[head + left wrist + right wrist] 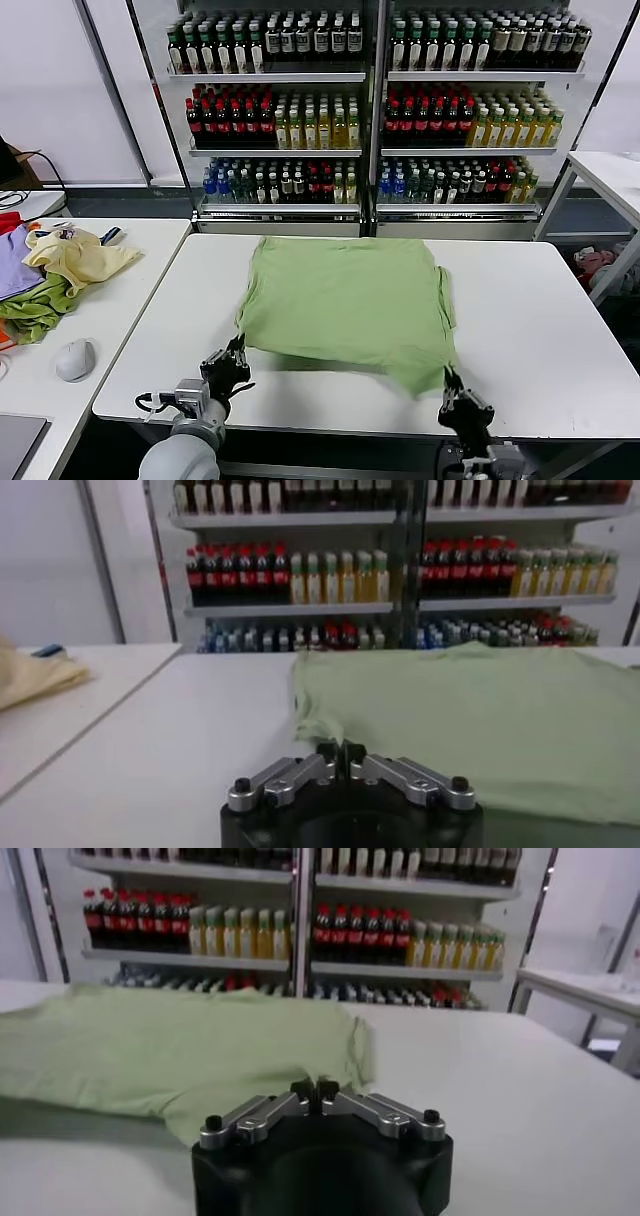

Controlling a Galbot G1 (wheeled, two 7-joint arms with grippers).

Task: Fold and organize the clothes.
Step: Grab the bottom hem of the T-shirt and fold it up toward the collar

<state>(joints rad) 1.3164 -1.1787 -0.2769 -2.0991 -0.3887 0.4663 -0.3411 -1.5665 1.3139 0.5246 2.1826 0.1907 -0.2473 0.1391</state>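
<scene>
The clothes are one light green T-shirt (345, 300) spread on the white table (540, 330), its near hem raised a little with a shadow under it. My left gripper (237, 352) is at the shirt's near left corner and is shut on the hem. In the left wrist view its gripper (340, 748) pinches the shirt's (470, 720) edge. My right gripper (447, 380) is shut on the near right corner. The right wrist view shows that gripper (313, 1086) closed on the shirt (170, 1053). No print shows on the fabric.
A side table on the left holds a pale yellow garment (75, 255), a darker green cloth (35, 305), a purple cloth (12, 268) and a grey mouse (75, 358). Shelves of bottles (370, 100) stand behind the table. Another white table (610, 170) is at far right.
</scene>
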